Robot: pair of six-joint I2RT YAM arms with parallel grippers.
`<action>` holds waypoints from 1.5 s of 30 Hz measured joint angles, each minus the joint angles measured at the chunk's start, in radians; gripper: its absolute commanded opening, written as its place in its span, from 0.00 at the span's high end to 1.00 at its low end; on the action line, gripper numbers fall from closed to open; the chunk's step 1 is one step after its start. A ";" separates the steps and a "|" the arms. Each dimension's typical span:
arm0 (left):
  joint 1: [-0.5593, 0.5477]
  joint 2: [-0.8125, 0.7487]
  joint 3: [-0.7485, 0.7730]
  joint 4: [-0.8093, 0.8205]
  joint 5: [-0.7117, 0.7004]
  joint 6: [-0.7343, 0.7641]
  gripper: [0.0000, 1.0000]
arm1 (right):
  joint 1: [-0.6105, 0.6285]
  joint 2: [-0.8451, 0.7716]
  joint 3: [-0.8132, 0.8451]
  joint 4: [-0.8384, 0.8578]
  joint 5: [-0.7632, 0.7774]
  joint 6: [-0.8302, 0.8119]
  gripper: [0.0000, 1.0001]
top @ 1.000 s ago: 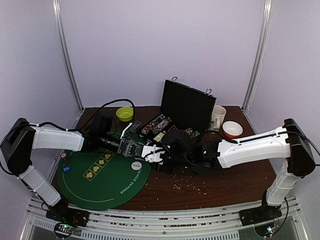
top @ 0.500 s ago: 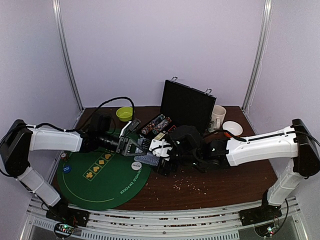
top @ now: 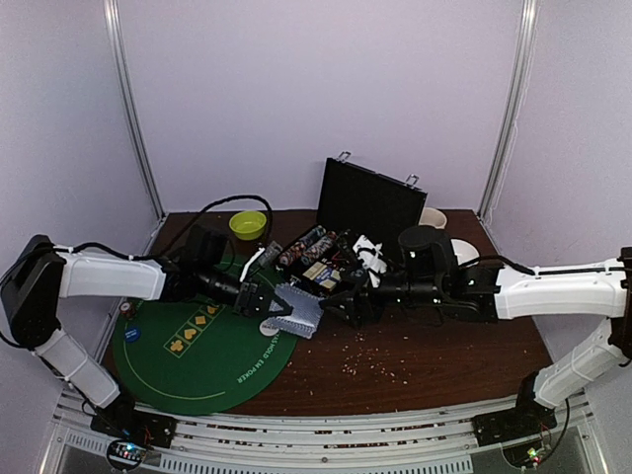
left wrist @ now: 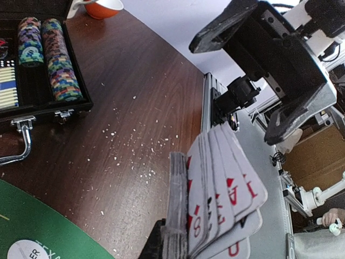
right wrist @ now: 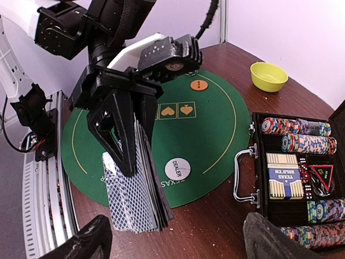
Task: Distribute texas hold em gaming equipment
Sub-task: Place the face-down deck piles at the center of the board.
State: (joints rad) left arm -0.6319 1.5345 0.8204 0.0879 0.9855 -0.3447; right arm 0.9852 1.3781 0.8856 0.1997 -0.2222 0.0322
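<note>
Green felt mat (top: pixel 197 346): under the left fingers.
Black case (top: pixel 370 212): open, beyond both grippers, poker chips (right wrist: pixel 294 127) in rows inside.
Right gripper (top: pixel 346 301): jaws spread wide, empty, facing the cards.
Left gripper (right wrist: pixel 126 156): clenched on fanned playing cards (right wrist: pixel 135 197).
Dealer disc (right wrist: pixel 177 169): on the mat, beside the left fingers.

The left arm (top: pixel 109 275) and right arm (top: pixel 563 291) reach toward each other, left gripper (top: pixel 280 311) pinched tight, right gripper (top: pixel 343 304) facing it, jaws spread wide.
</note>
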 measured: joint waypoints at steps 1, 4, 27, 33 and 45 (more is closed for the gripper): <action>-0.009 0.014 0.003 -0.003 0.000 0.012 1.00 | 0.000 0.004 0.006 -0.013 -0.003 0.007 0.22; -0.034 0.075 0.016 -0.010 -0.001 0.034 1.00 | 0.001 0.032 0.035 -0.067 -0.011 0.036 0.23; -0.187 0.538 0.317 -0.085 -0.043 0.039 0.87 | -0.004 0.081 -0.044 -0.302 0.077 0.201 0.33; -0.187 0.573 0.375 -0.158 -0.051 0.078 0.77 | -0.019 0.161 -0.043 -0.272 0.106 0.191 0.39; -0.188 0.597 0.426 -0.244 -0.113 0.132 0.57 | -0.051 0.216 -0.043 -0.200 0.071 0.142 0.56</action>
State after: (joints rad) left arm -0.8196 2.1319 1.2461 -0.1562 0.8722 -0.2123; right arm 0.9340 1.5940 0.8421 -0.0006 -0.1509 0.1741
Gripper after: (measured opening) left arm 0.363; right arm 0.478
